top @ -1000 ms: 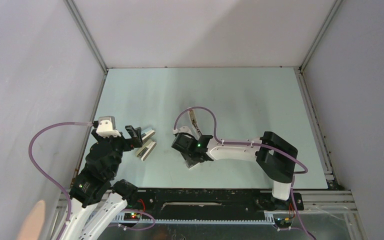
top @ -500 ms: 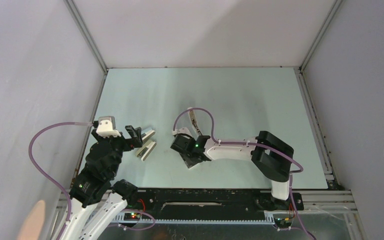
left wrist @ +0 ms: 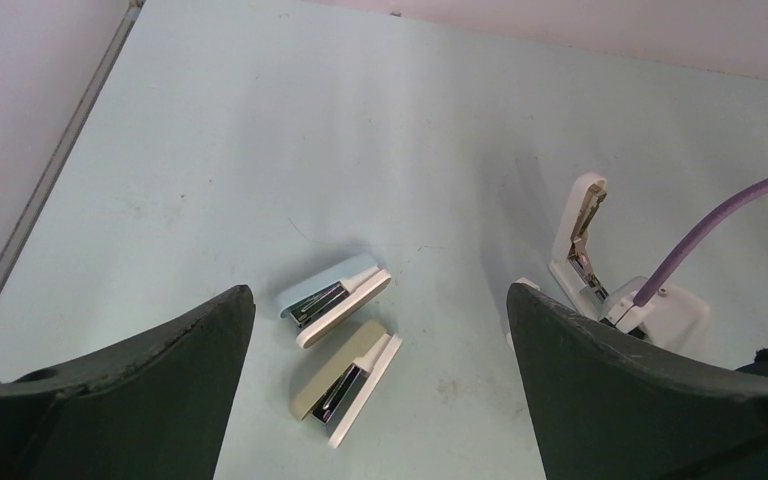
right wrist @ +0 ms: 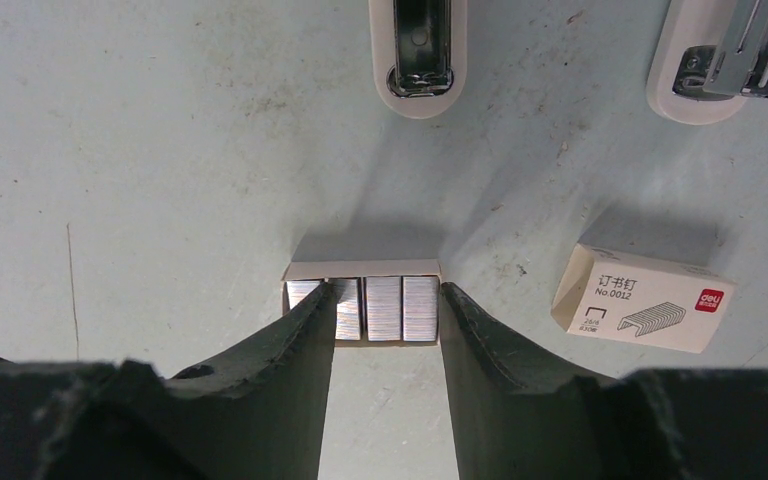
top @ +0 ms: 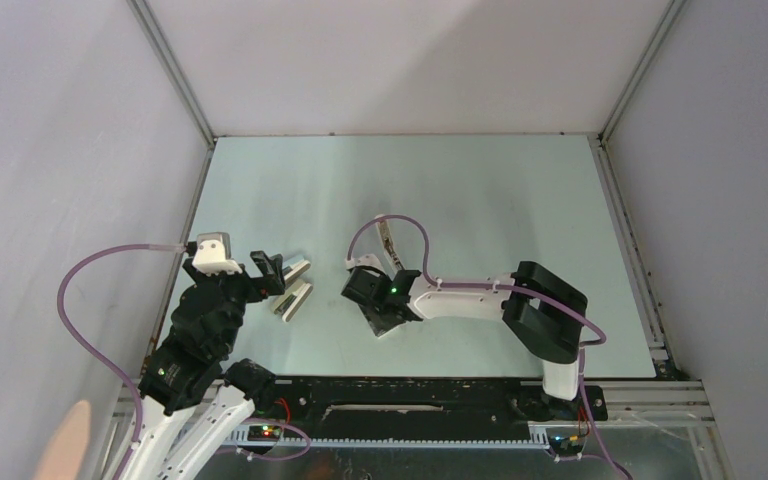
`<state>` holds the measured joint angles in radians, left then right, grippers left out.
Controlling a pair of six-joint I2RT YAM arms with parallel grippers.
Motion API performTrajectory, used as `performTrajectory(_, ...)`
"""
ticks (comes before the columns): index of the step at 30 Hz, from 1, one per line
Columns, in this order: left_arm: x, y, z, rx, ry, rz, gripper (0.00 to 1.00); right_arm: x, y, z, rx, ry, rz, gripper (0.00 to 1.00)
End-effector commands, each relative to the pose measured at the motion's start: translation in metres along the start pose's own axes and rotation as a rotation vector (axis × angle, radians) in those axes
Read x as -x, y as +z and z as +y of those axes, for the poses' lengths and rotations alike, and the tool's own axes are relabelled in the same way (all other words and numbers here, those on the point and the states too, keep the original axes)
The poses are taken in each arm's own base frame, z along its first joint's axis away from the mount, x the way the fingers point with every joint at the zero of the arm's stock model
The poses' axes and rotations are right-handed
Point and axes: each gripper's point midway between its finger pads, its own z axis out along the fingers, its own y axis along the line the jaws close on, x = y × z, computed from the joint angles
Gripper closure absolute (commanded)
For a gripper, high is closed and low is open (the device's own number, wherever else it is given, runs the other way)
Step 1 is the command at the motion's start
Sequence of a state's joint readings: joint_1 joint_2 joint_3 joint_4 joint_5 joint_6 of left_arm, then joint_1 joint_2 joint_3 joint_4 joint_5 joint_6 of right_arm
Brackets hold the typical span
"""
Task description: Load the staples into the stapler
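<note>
Top view, left gripper (top: 270,270): jaws spread wide and holding nothing, high over the table (top: 480,200), just left of the blue stapler (top: 300,267) and the beige stapler (top: 295,297)
Top view, right gripper (top: 375,300): pointed down at the table left of centre, its fingertips hidden under its own black body
Top view, the stapler (top: 388,242): lies just beyond the right gripper, under the loop of the purple cable (top: 400,220)
Left wrist view, left gripper (left wrist: 380,295): its fingers (left wrist: 140,380) stand at the picture's two sides, with only bare table and the two small staplers showing between them; it touches neither
Left wrist view, small staplers: blue stapler (left wrist: 335,295) farther, beige stapler (left wrist: 348,385) nearer, side by side, almost parallel, slightly apart
Left wrist view, the stapler (left wrist: 578,235): off to the right, well apart from the two small ones, opened up so its metal inside shows; the purple cable comes down near its near end
Right wrist view, right gripper (right wrist: 386,290): jaws part open, tips down at a cardboard tray (right wrist: 360,270); the finger on the picture's left overlaps the tray's left strips, the other stands at its right end; cannot tell whether the pads touch anything
Right wrist view, the staples (right wrist: 400,310): grey strips side by side in the tray, flat on the table, three of them showing between the fingertips
Right wrist view, staple box (right wrist: 645,298): white with a red mark, flat on the table right of the tray, apart from it
Right wrist view, top edge: white piece with a dark metal channel (right wrist: 418,60) beyond the tray; white piece with silver parts (right wrist: 725,55) in the top right corner; cannot tell which of them belongs to the stapler
</note>
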<state>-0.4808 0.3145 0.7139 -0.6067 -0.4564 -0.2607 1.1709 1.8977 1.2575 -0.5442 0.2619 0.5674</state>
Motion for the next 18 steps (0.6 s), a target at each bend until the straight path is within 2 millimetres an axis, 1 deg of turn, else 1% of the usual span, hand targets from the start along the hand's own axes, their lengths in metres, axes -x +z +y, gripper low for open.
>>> performTrajectory(1,0.003,0.003,-0.002,-0.004,0.002,-0.013,0.00,0.008,-0.013,0.007,0.027,0.016,-0.043,0.55)
performTrajectory(5,0.003,0.003,-0.002,-0.003,0.002,-0.013,0.00,0.020,-0.030,0.004,0.020,0.019,-0.101,0.55)
performTrajectory(8,0.004,0.003,-0.002,-0.004,0.001,-0.013,0.00,0.023,-0.034,0.004,0.025,0.018,-0.112,0.55)
performTrajectory(12,0.003,0.003,-0.002,-0.003,0.002,-0.012,0.00,0.019,-0.031,0.008,0.038,0.019,-0.096,0.57)
performTrajectory(18,0.003,0.004,-0.002,-0.002,0.003,-0.011,0.00,0.008,-0.019,0.007,0.021,0.024,-0.050,0.57)
